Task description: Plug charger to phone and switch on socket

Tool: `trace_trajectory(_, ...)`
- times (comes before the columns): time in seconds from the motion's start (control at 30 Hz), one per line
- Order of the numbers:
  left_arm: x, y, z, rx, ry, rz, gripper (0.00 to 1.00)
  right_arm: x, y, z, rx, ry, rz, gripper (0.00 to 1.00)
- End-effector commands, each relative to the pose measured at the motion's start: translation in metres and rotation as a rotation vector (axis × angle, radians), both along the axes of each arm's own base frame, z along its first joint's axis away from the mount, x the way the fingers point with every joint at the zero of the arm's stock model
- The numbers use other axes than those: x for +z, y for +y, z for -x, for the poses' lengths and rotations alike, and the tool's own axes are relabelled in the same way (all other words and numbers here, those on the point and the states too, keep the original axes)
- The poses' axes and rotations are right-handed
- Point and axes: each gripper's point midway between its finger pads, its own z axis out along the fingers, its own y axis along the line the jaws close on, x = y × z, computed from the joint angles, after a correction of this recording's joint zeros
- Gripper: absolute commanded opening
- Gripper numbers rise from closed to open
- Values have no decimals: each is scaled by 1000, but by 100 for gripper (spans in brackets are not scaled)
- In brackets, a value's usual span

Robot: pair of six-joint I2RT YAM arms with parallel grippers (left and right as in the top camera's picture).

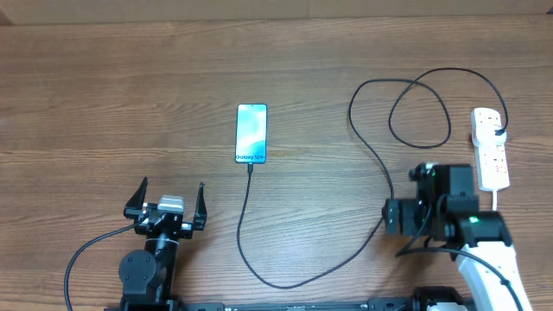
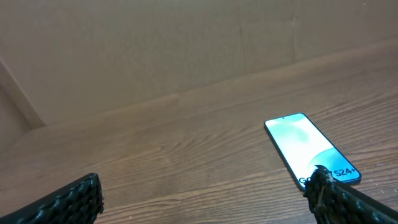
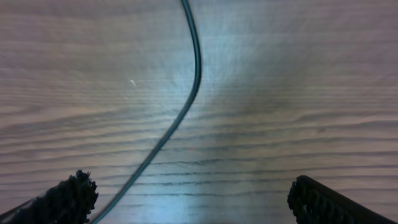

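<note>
— Reading the overhead view first: where does the phone lie?
— Flat on the wooden table, screen up, left of centre. Its "Galaxy" text is at the end nearest the arms. The connector tip of the charger cable meets that end. Whether it is fully seated cannot be told.

— And the rest of the cable?
— It runs toward the arms, sweeps right, climbs past the right arm and forms a loop. It ends at a black plug in the white power strip at the far right. A white cord leaves the strip's near end. The red switches are too small to read. Strip, plug and loop show only from overhead.

— What do the wrist views add?
— The left wrist view gives the phone's teal screen and the characters "S24+". One finger covers the phone's near corner, so the joint with the connector is hidden there. The right wrist view shows a single curved stretch of cable on bare wood, passing close to the finger at lower left.

— State of the claws?
— The left gripper has its fingers spread wide and holds nothing. It sits nearer the arms than the phone and to the phone's left, apart from it. The right gripper also has its fingers spread wide and grips nothing. The cable lies on the table under the gap, left of the power strip.
</note>
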Motion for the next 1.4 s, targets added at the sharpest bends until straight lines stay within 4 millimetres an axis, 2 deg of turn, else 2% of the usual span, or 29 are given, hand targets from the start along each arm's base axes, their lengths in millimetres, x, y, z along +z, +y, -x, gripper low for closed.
trace_trajectory(0.0, 1, -1, 0, -9, -8, -21, 100, -16, 3, 3, 2, -21, -13, 100)
trace_trajectory(0.17, 1, -1, 0, -9, -8, -21, 100, -46, 3, 12, 1, -33, -14, 100)
trace_trajectory(0.3, 1, -1, 0, -9, -8, -21, 100, -54, 2, 4, 0, -102, -9, 100)
trace_trajectory(0.4, 1, -1, 0, -9, -8, -21, 100, -46, 3, -15, 3, -199, -16, 100)
trace_trajectory(0.53, 1, -1, 0, -9, -8, -21, 100, -24, 16, -44, 39, -344, -80, 100)
trace_trajectory(0.83, 1, -1, 0, -9, -8, -21, 100, 6, 33, -72, 105, -548, -162, 100)
trace_trajectory(1.03, 1, -1, 0, -9, -8, -21, 100, 7, 42, -70, 152, -707, -197, 100)
trace_trajectory(1.13, 1, -1, 0, -9, -8, -21, 100, 20, 47, -67, 190, -858, -209, 100)
trace_trajectory(1.27, 1, -1, 0, -9, -8, -21, 100, 22, 45, -66, 185, -861, -205, 100)
trace_trajectory(1.37, 1, -1, 0, -9, -8, -21, 100, 16, 42, -62, 169, -832, -193, 100)
